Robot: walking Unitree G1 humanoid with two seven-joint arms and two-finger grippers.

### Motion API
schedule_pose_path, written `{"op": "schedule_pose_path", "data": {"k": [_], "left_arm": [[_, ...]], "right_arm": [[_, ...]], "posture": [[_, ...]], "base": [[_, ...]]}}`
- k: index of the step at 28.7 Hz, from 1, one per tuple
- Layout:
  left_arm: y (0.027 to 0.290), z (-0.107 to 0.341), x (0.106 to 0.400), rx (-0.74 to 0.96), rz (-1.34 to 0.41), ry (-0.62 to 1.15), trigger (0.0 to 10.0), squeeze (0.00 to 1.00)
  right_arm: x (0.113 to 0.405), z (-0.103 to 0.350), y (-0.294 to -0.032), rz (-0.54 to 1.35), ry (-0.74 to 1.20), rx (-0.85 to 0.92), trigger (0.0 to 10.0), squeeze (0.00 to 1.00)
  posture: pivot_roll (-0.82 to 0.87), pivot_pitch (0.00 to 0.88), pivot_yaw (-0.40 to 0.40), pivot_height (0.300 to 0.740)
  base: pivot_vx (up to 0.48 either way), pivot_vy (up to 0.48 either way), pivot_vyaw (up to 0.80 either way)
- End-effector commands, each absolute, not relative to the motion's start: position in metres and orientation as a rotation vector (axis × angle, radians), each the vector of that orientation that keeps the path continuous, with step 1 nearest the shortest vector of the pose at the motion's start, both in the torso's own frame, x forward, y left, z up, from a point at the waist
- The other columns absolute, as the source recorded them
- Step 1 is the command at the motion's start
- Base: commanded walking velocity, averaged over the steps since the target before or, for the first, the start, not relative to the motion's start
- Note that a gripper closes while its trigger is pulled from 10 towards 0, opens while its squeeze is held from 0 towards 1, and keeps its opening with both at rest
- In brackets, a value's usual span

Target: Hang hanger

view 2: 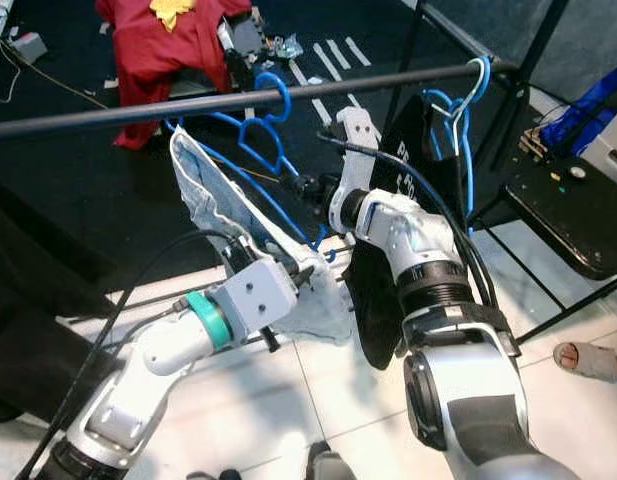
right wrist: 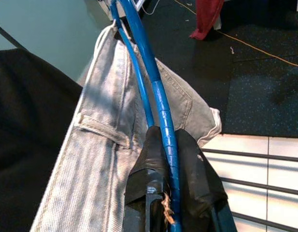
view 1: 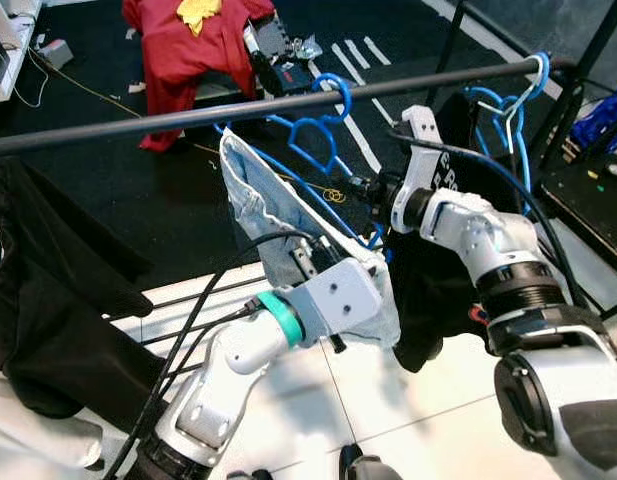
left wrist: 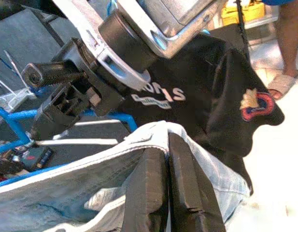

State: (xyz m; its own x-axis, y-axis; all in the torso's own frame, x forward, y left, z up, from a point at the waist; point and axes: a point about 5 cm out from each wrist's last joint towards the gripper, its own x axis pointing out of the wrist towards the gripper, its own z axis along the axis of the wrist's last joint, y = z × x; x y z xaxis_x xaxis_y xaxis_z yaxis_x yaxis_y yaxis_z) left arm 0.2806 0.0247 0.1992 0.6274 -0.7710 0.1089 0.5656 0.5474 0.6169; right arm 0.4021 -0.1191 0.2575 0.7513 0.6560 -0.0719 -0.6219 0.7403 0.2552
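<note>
Two-armed hanging of a garment on a clothes rail. The blue hanger (view 1: 318,150) carries a pair of pale jeans (view 1: 288,230) and its hook (view 1: 338,95) is already curled over the dark rail (view 1: 188,115), near the rail's middle. The right gripper (right wrist: 161,193) has its fingers pressed together on the hanger's upper blue arm, which runs straight out from between them up toward the hook. The left gripper (left wrist: 168,179) pinches the folded edge of the jeans below the hanger, fingers closed on the cloth. The hanger's long axis lies slantwise from the rail down toward the robot, so it hangs pulled off plumb rather than under the hook; the right arm is the nearer to the hook. A likely reading is that the hook is seated and what remains is to put the jeans' near side over the hanger's free end. Toward the rail's right end hangs a second blue hanger (view 1: 508,110) with a black shirt (view 1: 438,300), which lies just beside the right forearm. A dark garment (view 1: 58,290) is draped at the rail's left end, well apart. Between these two the rail is bare, which gives open room on either side of the hook.
</note>
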Motion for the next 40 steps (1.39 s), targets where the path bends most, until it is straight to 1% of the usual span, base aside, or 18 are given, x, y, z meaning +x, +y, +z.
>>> {"op": "schedule_pose_path", "data": {"k": [1,3,6,13,17,18,20,21,22,24,25,26,27,28,30,33,34,40], "left_arm": [[-0.004,0.197,0.266,0.595,-0.922,-0.470,10.0,0.00],[-0.004,0.197,0.266,0.595,-0.922,-0.470,10.0,0.00],[-0.017,0.199,0.267,0.566,-0.922,-0.488,10.0,0.00],[-0.034,0.196,0.265,0.538,-0.953,-0.493,10.0,0.00],[-0.045,0.194,0.264,0.626,-1.001,-0.542,10.0,0.00],[-0.047,0.192,0.270,0.731,-1.014,-0.588,10.0,0.00],[-0.047,0.192,0.270,0.731,-1.014,-0.588,10.0,0.00],[-0.042,0.193,0.279,0.782,-0.994,-0.599,10.0,0.00],[-0.042,0.193,0.279,0.782,-0.994,-0.599,10.0,0.00],[-0.024,0.199,0.297,0.873,-0.954,-0.612,10.0,0.00],[-0.024,0.199,0.297,0.873,-0.954,-0.612,10.0,0.00],[-0.014,0.199,0.300,0.912,-0.957,-0.612,10.0,0.00],[-0.014,0.199,0.300,0.912,-0.957,-0.612,10.0,0.00],[-0.004,0.197,0.301,0.956,-0.969,-0.611,10.0,0.00],[0.004,0.194,0.301,1.002,-0.975,-0.610,10.0,0.00],[0.011,0.193,0.302,1.031,-0.975,-0.613,10.0,0.00],[0.019,0.196,0.307,1.074,-0.947,-0.619,10.0,0.00],[0.038,0.211,0.319,1.137,-0.874,-0.633,10.0,0.00]], "right_arm": [[0.405,0.272,-0.110,0.702,0.112,0.257,10.0,0.00],[0.405,0.272,-0.110,0.702,0.112,0.257,10.0,0.00],[0.407,0.272,-0.108,0.697,0.115,0.258,10.0,0.00],[0.409,0.274,-0.106,0.692,0.114,0.266,10.0,0.00],[0.409,0.274,-0.107,0.697,0.117,0.256,10.0,0.00],[0.409,0.273,-0.107,0.703,0.124,0.241,10.0,0.00],[0.409,0.273,-0.107,0.703,0.124,0.241,10.0,0.00],[0.409,0.272,-0.108,0.705,0.128,0.233,10.0,0.00],[0.409,0.272,-0.108,0.705,0.128,0.233,10.0,0.00],[0.409,0.269,-0.112,0.699,0.140,0.210,10.0,0.00],[0.409,0.269,-0.112,0.699,0.140,0.210,10.0,0.00],[0.409,0.267,-0.115,0.693,0.147,0.200,10.0,0.00],[0.409,0.267,-0.115,0.693,0.147,0.200,10.0,0.00],[0.409,0.265,-0.117,0.690,0.153,0.195,10.0,0.00],[0.408,0.264,-0.120,0.690,0.160,0.182,10.0,0.00],[0.408,0.262,-0.122,0.690,0.167,0.174,10.0,0.00],[0.408,0.261,-0.125,0.691,0.176,0.153,10.0,0.00],[0.407,0.258,-0.133,0.683,0.194,0.124,10.0,0.00]], "posture": [[-0.17,0.188,0.057,0.740],[-0.17,0.188,0.057,0.740],[-0.17,0.187,0.056,0.740],[-0.18,0.187,0.055,0.740],[-0.18,0.184,0.051,0.740],[-0.18,0.184,0.048,0.740],[-0.18,0.184,0.048,0.740],[-0.19,0.185,0.049,0.740],[-0.19,0.185,0.049,0.740],[-0.19,0.184,0.049,0.740],[-0.19,0.184,0.049,0.740],[-0.19,0.186,0.048,0.740],[-0.19,0.186,0.048,0.740],[-0.19,0.187,0.049,0.740],[-0.19,0.187,0.049,0.740],[-0.19,0.187,0.049,0.740],[-0.18,0.190,0.045,0.740],[-0.18,0.195,0.046,0.740]], "base": [[0.000,0.000,0.00],[0.000,0.000,0.00],[0.000,0.000,0.00],[0.000,0.000,0.00],[0.000,0.000,0.00],[0.000,0.000,0.00],[0.000,0.000,0.00],[0.000,0.000,0.00],[0.000,0.000,0.00],[0.000,0.000,0.00],[0.000,0.000,0.00],[0.000,0.000,0.00],[0.000,0.000,0.00],[0.000,0.000,0.00],[0.000,0.000,0.00],[0.000,0.000,0.00],[0.000,0.000,0.00],[0.000,0.000,0.00]]}}
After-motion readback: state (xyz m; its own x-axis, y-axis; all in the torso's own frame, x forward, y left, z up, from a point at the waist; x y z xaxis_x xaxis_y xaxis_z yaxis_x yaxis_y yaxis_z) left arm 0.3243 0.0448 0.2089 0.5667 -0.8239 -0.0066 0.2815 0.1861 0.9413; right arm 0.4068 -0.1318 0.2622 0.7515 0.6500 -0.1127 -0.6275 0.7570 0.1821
